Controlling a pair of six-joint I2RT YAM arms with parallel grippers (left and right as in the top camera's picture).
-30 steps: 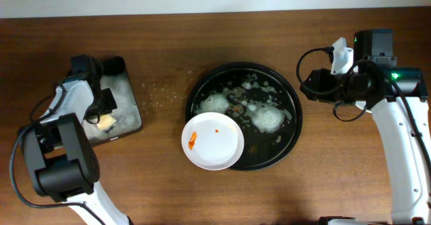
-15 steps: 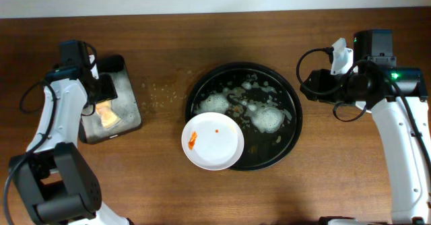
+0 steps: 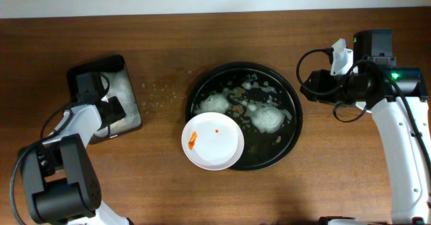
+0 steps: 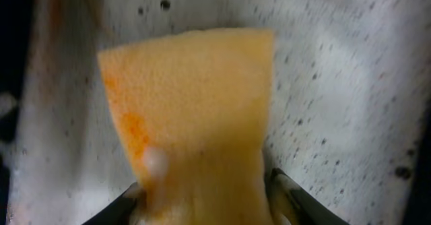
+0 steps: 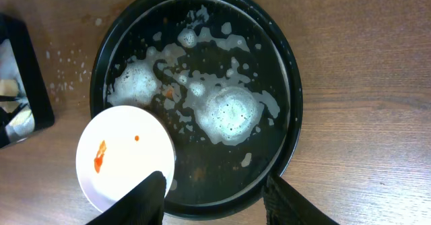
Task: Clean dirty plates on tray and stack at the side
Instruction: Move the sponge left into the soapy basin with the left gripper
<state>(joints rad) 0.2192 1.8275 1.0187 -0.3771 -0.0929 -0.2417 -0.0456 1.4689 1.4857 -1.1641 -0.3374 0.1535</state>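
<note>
One white plate with orange-red smears lies on the lower-left rim of the round black tray, partly over the table. In the right wrist view the plate is at lower left and the foam-streaked tray fills the middle. My right gripper hangs open and empty above the tray's near rim; overhead it sits at the tray's right edge. My left gripper is half open around a yellow sponge over soapy foam. Overhead, the left gripper is inside the black tub.
The rectangular black tub with suds stands on the table at the left. Water droplets speckle the wood between tub and tray. White foam patches lie on the tray's floor. The tub's corner shows at the right wrist view's left edge.
My left arm swung toward the tub's far end and came back down over its near part. Its jaws stand wider on the sponge than before. The right arm, plate and tray have not moved.
</note>
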